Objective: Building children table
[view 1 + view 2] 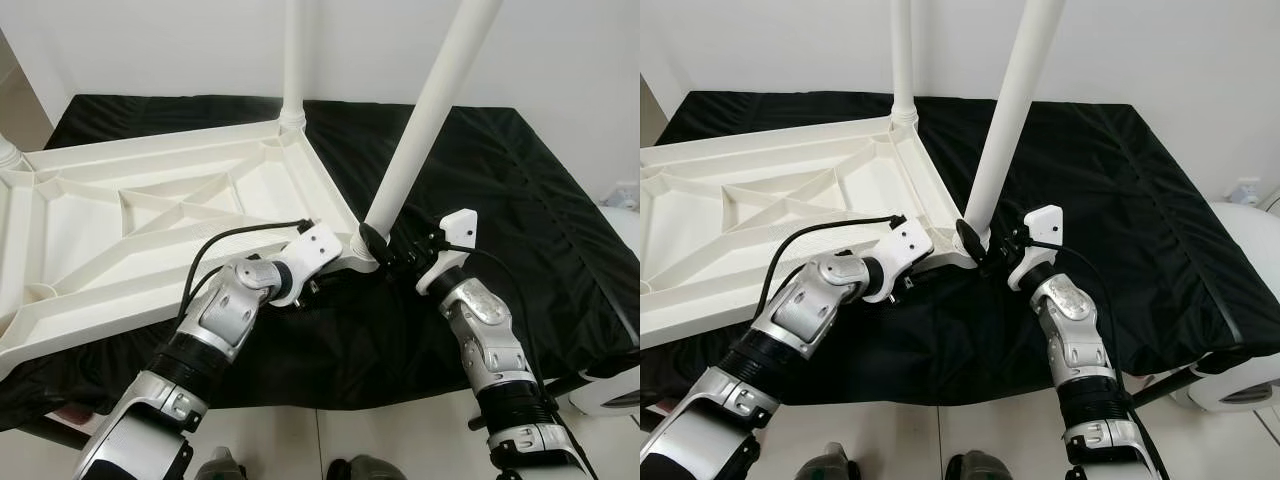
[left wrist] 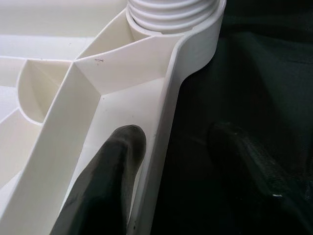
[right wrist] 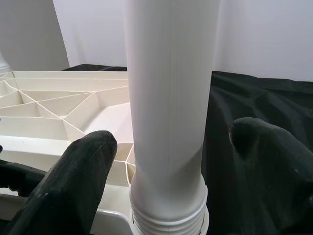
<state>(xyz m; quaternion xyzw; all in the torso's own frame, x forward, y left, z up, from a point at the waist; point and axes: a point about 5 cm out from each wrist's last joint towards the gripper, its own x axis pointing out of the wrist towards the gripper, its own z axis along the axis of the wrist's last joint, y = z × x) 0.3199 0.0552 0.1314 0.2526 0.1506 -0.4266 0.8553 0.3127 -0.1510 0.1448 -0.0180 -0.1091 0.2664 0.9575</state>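
You are fitting a leg — the white table leg (image 1: 425,115) stands in the near right corner socket of the upturned white tabletop (image 1: 150,215), which lies ribs-up on the black cloth (image 1: 520,190) over the work surface. The leg leans to the right as it rises, and the right wrist view shows threads still bare at its base, so by my reading it is not yet seated all the way. A second leg (image 1: 294,55) stands upright in the far corner socket, and another leg base shows at the far left edge.

Your right gripper (image 1: 392,252) is at the foot of the leaning leg, its two black fingers (image 3: 73,181) spread either side of the tube with a gap on each side — open around it, not clamped. Your left gripper (image 2: 171,161) is just left of that same corner, jaws apart and straddling the tabletop's rim: one finger lies inside against the wall, the other outside over the cloth. I cannot tell whether it actually pinches the rim.

The next move, I judge, calls for you to close the right fingers on the leg and turn it down square, while the left steadies the tabletop against the twist.
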